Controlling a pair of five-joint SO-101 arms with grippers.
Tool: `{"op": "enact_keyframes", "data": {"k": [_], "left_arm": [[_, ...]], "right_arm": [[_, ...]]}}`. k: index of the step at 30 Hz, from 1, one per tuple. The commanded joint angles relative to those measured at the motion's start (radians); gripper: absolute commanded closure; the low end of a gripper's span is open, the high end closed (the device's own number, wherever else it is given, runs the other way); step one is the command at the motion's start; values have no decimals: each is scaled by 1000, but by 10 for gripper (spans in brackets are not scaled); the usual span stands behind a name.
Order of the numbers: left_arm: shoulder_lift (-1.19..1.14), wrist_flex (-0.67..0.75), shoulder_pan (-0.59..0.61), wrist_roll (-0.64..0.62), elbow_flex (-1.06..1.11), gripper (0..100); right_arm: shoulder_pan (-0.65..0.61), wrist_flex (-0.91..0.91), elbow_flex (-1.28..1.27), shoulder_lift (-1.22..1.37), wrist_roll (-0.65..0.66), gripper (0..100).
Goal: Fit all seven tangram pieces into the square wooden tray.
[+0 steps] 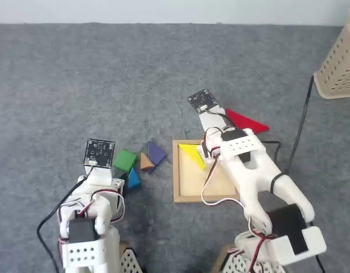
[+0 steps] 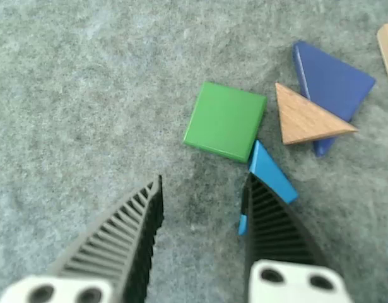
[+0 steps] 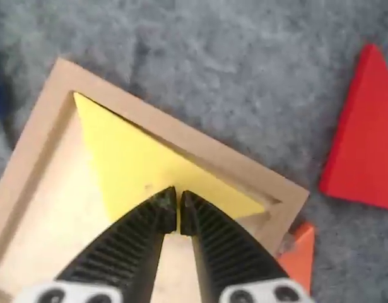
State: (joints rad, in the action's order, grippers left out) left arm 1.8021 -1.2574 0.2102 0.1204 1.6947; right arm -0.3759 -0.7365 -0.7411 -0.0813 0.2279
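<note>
The square wooden tray (image 1: 183,196) lies mid-table. A yellow triangle (image 3: 127,158) lies flat in its far corner, also seen as the yellow triangle (image 1: 192,153) from above. My right gripper (image 3: 178,197) is shut, tips down on the yellow triangle's inner edge. A red triangle (image 1: 246,121) and an orange piece (image 3: 299,251) lie outside the tray. My left gripper (image 2: 203,192) is open above the carpet, just short of the green square (image 2: 225,121). A light blue triangle (image 2: 272,173) touches one finger (image 2: 266,214). A wooden triangle (image 2: 307,117) overlaps the dark blue triangle (image 2: 332,79).
Grey carpet covers the table. A slatted beige basket (image 1: 340,62) stands at the far right. A black cable (image 1: 303,125) runs down the right side. The green square (image 1: 125,160) and its neighbours cluster just left of the tray.
</note>
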Motion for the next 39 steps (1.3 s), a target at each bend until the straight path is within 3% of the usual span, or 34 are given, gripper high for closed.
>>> {"op": "enact_keyframes", "data": {"k": [1,13,20,27,33,37,39], "left_arm": [[17,-5,3,8,-8,806],[17,-5,3,8,-8,806],[17,-5,3,8,-8,806],[17,-5,3,8,-8,806],[17,-5,3,8,-8,806],[17,-5,3,8,-8,806],[17,-5,3,8,-8,806]], "right_arm": [[12,10,38,5,23,982],[24,51,61,-1,29,980],[162,-137,150,-96,18,871],[265,-193,176,-177,31,854],[265,-323,427,2,149,854],[263,-461,644,225,399,824],[271,-493,730,317,459,768]]}}
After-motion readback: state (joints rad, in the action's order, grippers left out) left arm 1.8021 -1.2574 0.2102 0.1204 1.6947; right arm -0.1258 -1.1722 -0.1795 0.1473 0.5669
